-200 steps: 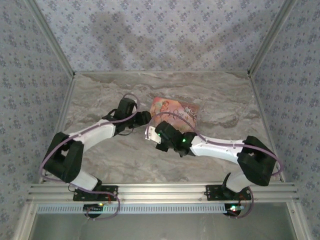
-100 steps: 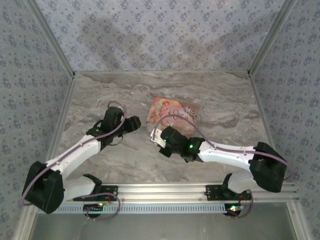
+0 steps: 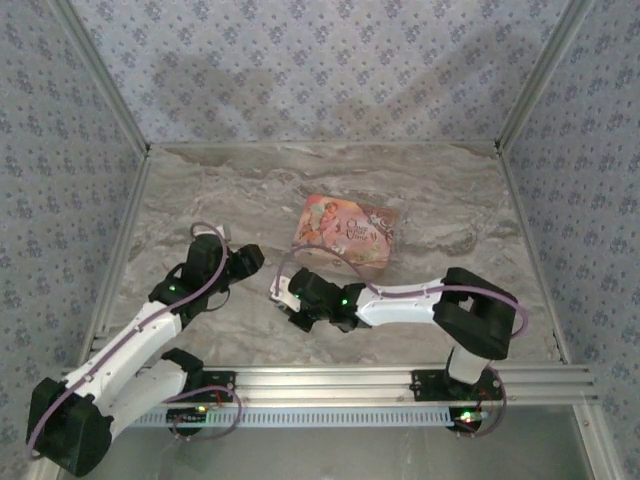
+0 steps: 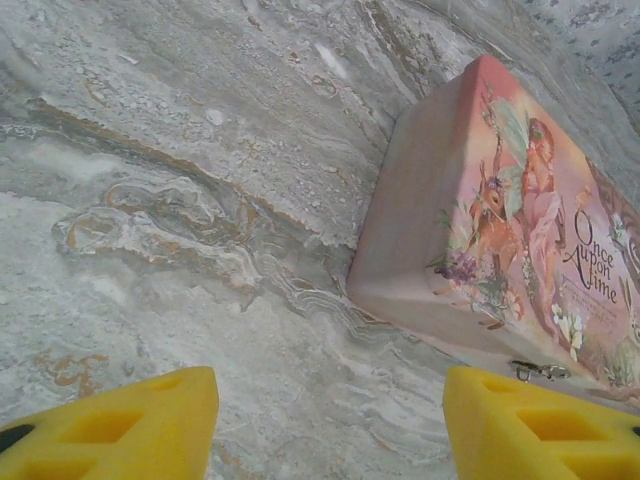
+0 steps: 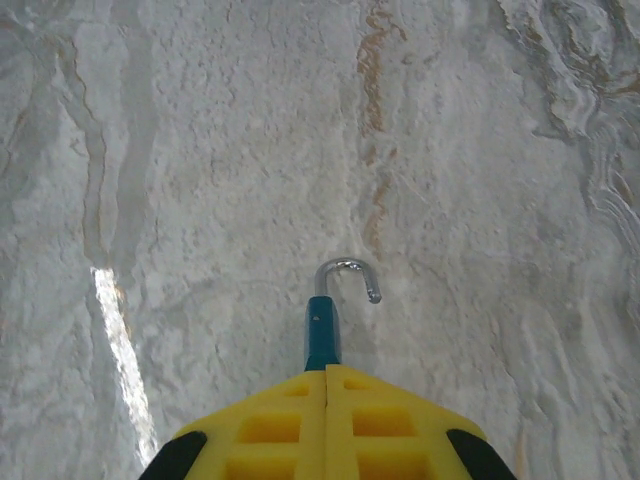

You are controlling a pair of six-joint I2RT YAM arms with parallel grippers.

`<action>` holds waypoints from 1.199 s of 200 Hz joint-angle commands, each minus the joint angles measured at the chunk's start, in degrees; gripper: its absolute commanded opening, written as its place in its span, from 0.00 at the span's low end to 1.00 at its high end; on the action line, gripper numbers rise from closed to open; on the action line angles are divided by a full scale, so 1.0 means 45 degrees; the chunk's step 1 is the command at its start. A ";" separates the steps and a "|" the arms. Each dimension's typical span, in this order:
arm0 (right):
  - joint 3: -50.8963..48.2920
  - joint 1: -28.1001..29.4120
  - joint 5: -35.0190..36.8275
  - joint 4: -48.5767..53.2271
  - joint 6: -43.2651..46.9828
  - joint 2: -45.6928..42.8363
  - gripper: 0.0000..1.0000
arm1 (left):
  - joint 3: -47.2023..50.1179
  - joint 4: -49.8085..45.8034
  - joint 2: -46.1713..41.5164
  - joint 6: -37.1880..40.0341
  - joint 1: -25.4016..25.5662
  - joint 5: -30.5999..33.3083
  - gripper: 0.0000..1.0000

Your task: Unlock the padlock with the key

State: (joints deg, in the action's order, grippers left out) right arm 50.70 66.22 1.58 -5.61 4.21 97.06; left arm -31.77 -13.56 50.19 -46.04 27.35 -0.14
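Right wrist view gives me the best look. The right pincer [image 5: 326, 375] has its yellow fingers pressed together on the padlock [image 5: 322, 335]. The lock's blue body sticks out from between the fingertips at the lower middle of the frame. Its silver shackle [image 5: 345, 272] curves up and over to the right, and the free end hangs clear of the body. Behind it lies the marbled tabletop [image 5: 200, 150]; I cannot tell whether the lock touches the stone.

On the left wrist view, the left pincer [image 4: 330, 415] stands wide apart, one yellow finger at the lower left corner and the other at the lower right, with bare stone between them. A pink box [image 4: 500, 210] with a fairy picture lies flat at the right of that frame, a small metal clasp [image 4: 530, 370] on its lower edge.

From the top external view, the two pincers sit near each other but apart, left of the frame's middle, with the box just beyond them, up and to the right.
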 commanded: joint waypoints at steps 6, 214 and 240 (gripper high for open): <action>0.0445 -0.0051 -0.0121 -0.0312 -0.0570 0.0442 0.00 | 0.0106 -0.0384 -0.0277 -0.0061 -0.0141 0.0262 0.62; -0.2319 -0.9185 0.3403 0.4045 -0.4418 -0.8880 1.00 | -0.2955 -0.1552 0.3118 0.5893 -0.0236 0.3183 0.98; -0.2756 -1.1117 0.5534 0.3051 -0.5044 -0.8560 1.00 | -0.2313 -0.0282 0.3554 0.7349 -0.1058 0.5711 0.98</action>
State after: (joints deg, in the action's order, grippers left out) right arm 40.84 22.06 16.47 9.45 -13.78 57.52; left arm -43.51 -18.46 64.79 -23.83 26.26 13.15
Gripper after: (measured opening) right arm 0.999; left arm 0.980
